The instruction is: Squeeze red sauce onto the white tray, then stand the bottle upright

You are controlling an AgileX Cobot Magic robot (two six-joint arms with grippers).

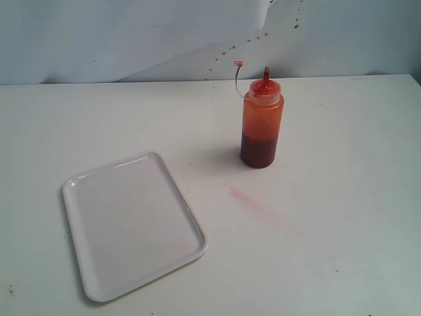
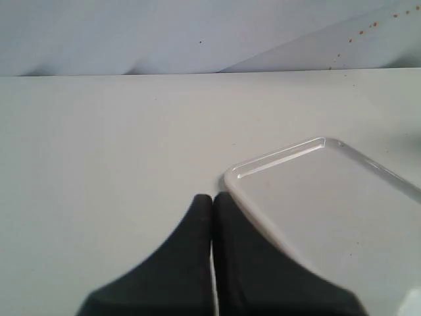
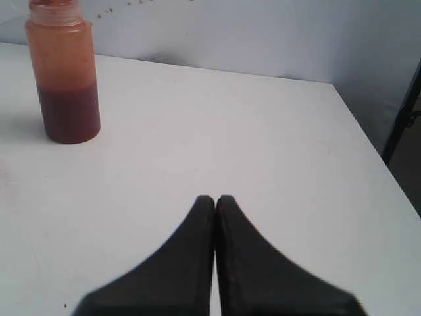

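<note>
Bottle (image 1: 262, 125) is stood upright, apart from white tray (image 1: 125, 224), pink smear (image 1: 242, 195) seen btwn; L gripper (image 2: 212, 197) & R gripper (image 3: 216, 199) are pressed together.

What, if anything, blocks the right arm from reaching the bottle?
Likely yes, nothing blocks it: only bare table lies between the right claw and the upright bottle. The claw is shut, so it must open first.
</note>
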